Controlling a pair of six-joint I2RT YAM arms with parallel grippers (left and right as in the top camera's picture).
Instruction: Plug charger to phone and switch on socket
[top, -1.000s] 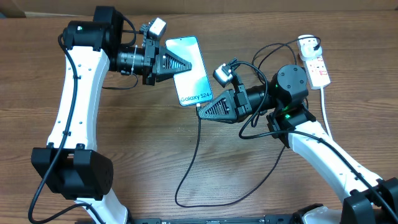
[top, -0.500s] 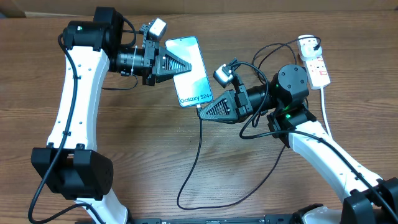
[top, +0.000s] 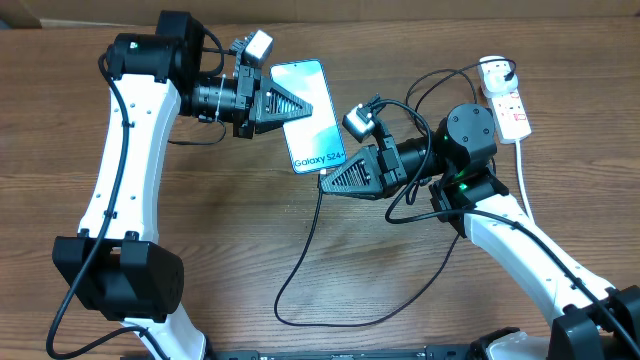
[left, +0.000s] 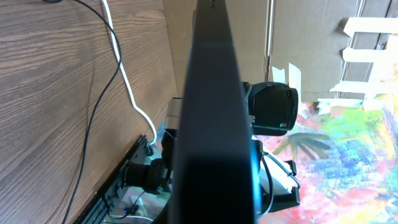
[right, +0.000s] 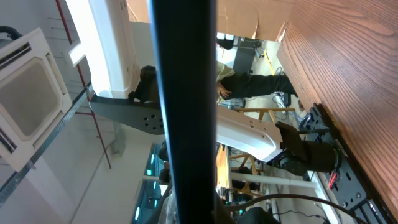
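The left gripper (top: 296, 106) was clenched on the left long edge of the phone (top: 318, 125), which faced screen-up over the table (top: 230, 250), its "Galaxy S24+" end nearest the robot. At that near end of the phone, the right gripper (top: 324, 180) was clamped shut on the charger (top: 320, 215) at its connector end. The cable looped away below the phone. Well to the phone's right lay the socket (top: 512, 112).

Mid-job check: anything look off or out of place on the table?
Nothing damaged or spilled. The phone sits askew, pinched at its edge by the left gripper; the charger trails in a loose loop from the right gripper.
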